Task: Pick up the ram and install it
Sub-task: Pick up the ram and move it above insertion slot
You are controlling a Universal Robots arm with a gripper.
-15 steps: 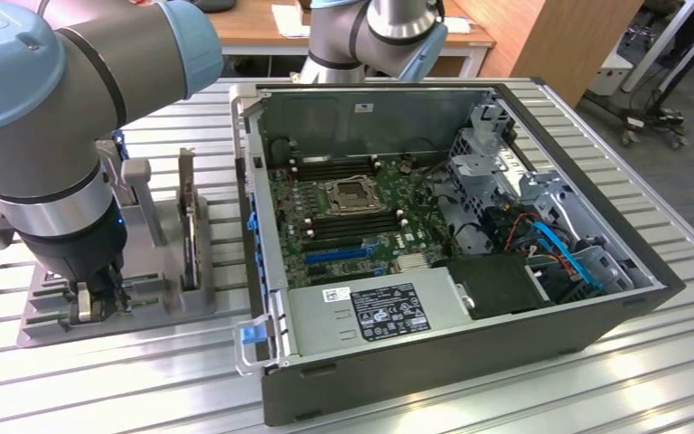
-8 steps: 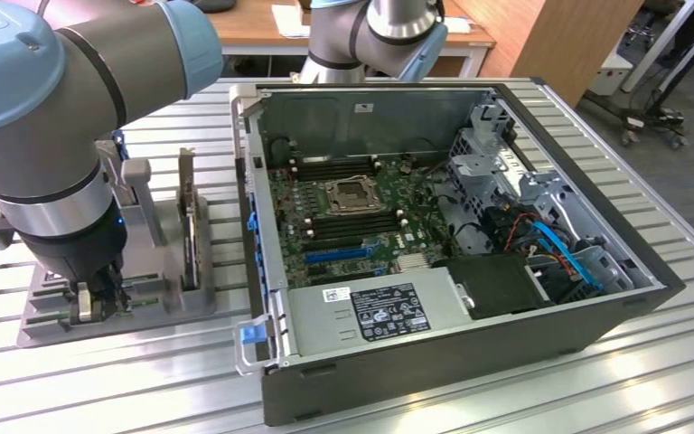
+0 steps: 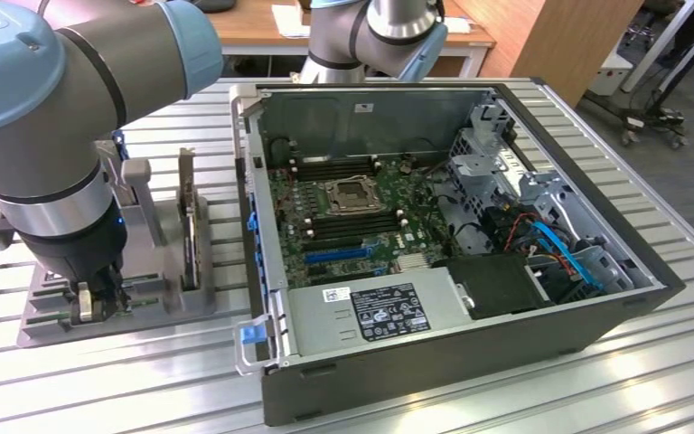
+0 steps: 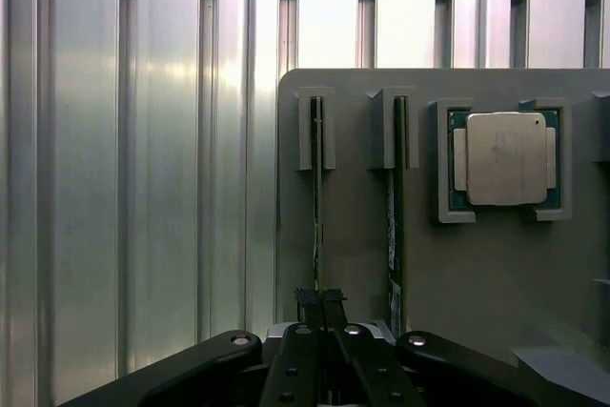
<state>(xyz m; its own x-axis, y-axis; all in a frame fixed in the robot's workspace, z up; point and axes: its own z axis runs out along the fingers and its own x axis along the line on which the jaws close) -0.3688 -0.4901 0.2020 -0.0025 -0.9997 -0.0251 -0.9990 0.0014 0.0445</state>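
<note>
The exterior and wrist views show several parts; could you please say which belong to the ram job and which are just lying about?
In the job: ram stick; gripper shut on it; grey rack holding it; open computer with its motherboard.
Lying about: processor chip; tall card standing in the rack.

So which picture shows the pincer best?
The wrist view: the pincer is close up, shut on the thin edge of the ram standing in the gray holder. The exterior view shows it farther off, down at the holder, under the arm.
</note>
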